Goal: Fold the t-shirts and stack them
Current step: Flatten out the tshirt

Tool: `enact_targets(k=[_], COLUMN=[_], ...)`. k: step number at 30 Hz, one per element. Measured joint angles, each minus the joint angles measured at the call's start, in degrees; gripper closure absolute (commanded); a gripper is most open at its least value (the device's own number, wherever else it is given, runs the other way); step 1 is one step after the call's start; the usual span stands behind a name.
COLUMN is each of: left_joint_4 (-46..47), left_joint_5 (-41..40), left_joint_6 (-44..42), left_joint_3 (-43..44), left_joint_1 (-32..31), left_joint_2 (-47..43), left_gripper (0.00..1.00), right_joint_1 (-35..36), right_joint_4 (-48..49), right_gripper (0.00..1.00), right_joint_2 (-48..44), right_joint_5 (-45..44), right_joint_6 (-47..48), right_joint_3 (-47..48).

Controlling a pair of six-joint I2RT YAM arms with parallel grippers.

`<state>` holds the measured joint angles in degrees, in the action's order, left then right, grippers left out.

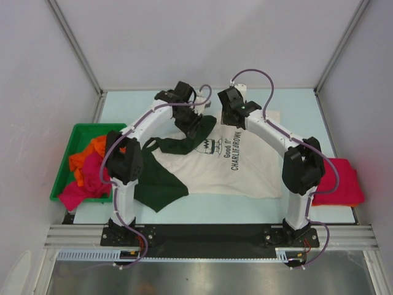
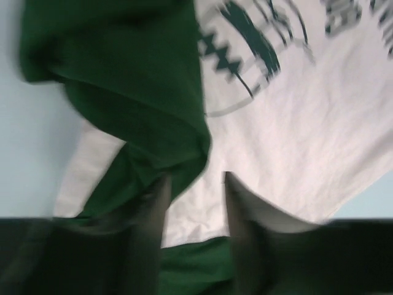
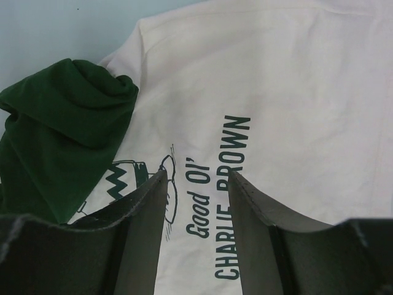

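Roughly mid-frame on the bench (image 1: 288, 104) lies the cream tee (image 1: 245, 169), rumpled, print facing up, dark green sleeve crumpled at its nine o'clock. Over it hover the left tool (image 2: 195, 179) and right tool (image 3: 198, 175), fingers apart, empty.

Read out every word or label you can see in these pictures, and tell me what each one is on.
"Good Ol'": script lettering on the chest of the cream t-shirt.
"CHARLIE BROWN": capitals right under it, on the same shirt.
Left wrist view: the same lettering is too blurred to read.
No other text shows anywhere else.
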<state>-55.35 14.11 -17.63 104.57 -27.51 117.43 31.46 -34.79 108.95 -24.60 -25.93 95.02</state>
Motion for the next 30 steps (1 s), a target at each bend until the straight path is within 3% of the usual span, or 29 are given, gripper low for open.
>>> enact_targets(k=[8, 22, 27, 30], left_joint_4=[4.6, 5.1, 5.8, 6.1], left_joint_5=[-1.9, -3.0, -3.0, -2.9], left_joint_6=[5.7, 9.6, 10.1, 10.3], left_joint_3=[21.0, 16.0, 16.0, 15.9], left_joint_1=[6.7, 7.0, 7.0, 7.0], left_joint_2=[5.9, 16.7, 16.7, 16.8], left_gripper=[0.44, 0.46, 0.59, 0.80], right_joint_1=[-0.5, -1.6, -1.7, -1.7], right_joint_4=[0.0, 0.4, 0.7, 0.7], right_gripper=[0.50, 0.51, 0.50, 0.51], right_joint_2=[-1.2, -2.4, -2.4, -2.4], right_joint_5=[0.0, 0.1, 0.3, 0.5], right_joint_6=[-0.2, -0.3, -0.4, -0.4], right_joint_3=[-1.2, -3.6, -4.2, -4.3])
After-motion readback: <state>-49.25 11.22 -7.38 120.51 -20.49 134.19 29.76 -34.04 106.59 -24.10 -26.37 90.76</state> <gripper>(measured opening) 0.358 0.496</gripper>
